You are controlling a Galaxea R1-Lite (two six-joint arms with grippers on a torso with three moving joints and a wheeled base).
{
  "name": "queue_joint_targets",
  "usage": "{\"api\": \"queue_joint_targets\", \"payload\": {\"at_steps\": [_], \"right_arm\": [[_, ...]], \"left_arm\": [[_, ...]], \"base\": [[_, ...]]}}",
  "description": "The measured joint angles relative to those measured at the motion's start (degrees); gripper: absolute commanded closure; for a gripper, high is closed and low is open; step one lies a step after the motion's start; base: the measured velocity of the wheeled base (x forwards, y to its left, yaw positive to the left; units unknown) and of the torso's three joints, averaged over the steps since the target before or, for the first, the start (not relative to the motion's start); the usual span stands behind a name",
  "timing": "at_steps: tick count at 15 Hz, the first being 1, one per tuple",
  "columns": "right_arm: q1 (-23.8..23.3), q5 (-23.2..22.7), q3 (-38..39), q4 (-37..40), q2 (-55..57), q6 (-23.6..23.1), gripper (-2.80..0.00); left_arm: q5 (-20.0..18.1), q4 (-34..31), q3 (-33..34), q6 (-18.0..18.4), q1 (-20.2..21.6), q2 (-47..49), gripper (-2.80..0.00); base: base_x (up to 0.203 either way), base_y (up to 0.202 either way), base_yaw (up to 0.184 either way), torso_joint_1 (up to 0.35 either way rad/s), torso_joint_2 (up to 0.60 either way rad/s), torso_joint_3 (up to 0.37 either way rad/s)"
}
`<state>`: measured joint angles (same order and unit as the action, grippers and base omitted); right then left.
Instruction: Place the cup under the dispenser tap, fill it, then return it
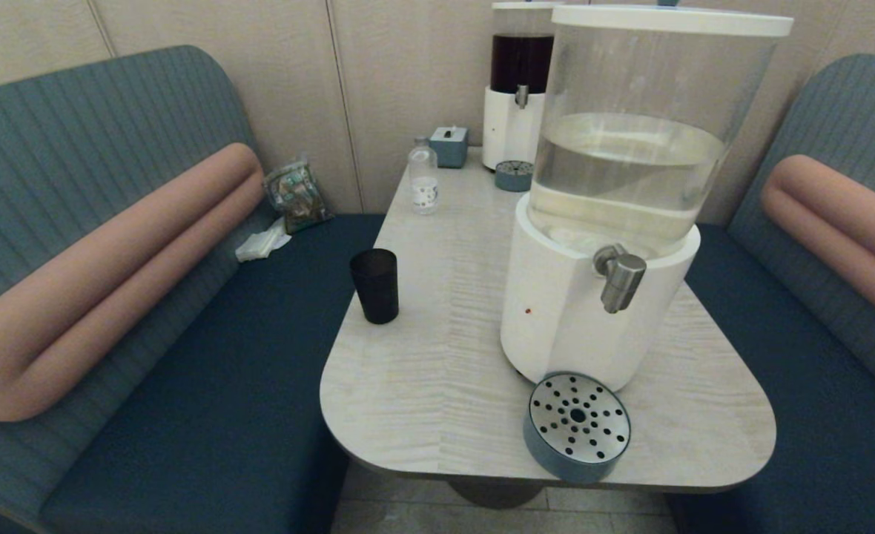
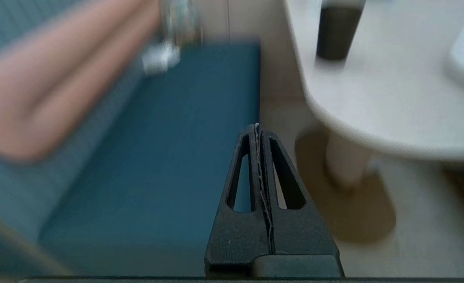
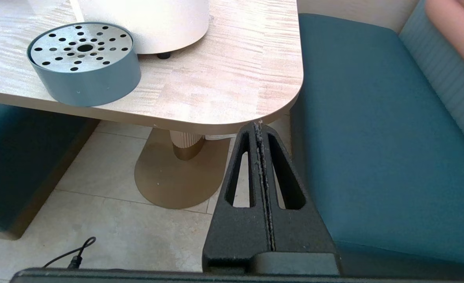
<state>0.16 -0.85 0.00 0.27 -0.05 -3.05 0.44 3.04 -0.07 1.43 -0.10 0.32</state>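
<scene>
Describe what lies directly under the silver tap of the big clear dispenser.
Under the dispenser tap sits a round blue-grey drip tray with a perforated metal top, nothing standing on it. The cup stands apart, near the table's left edge. The tray's inside is hidden.

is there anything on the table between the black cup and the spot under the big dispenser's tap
Nothing visible does. The cup stands near the table's left edge, and the tabletop between it and the drip tray under the dispenser tap is bare. The dispenser's white base sits beside that path, so go around its front.
</scene>
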Motion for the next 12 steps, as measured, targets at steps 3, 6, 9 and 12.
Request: {"api": "queue_joint_targets", "payload": {"at_steps": [3,6,9,12], "right_arm": [[0.0,0.0,0.0,0.0,0.0,0.0,0.0],[0.0,0.0,0.0,0.0,0.0,0.0,0.0],[0.0,0.0,0.0,0.0,0.0,0.0,0.0],[0.0,0.0,0.0,0.0,0.0,0.0,0.0]], "left_arm": [[-1.3,-3.2,-0.1,-0.4,0.0,-0.3,0.0],[-1.2,-2.8,0.0,-0.4,0.0,-0.4,0.0],[-1.2,-2.8,0.1,-0.3,0.0,-0.4,0.0],[-1.2,-2.8,0.1,-0.4,0.0,-0.4,0.0]], "base": [[0.0,0.0,0.0,0.0,0.0,0.0],[0.0,0.0,0.0,0.0,0.0,0.0],[0.0,0.0,0.0,0.0,0.0,0.0],[0.0,0.0,0.0,0.0,0.0,0.0]]}}
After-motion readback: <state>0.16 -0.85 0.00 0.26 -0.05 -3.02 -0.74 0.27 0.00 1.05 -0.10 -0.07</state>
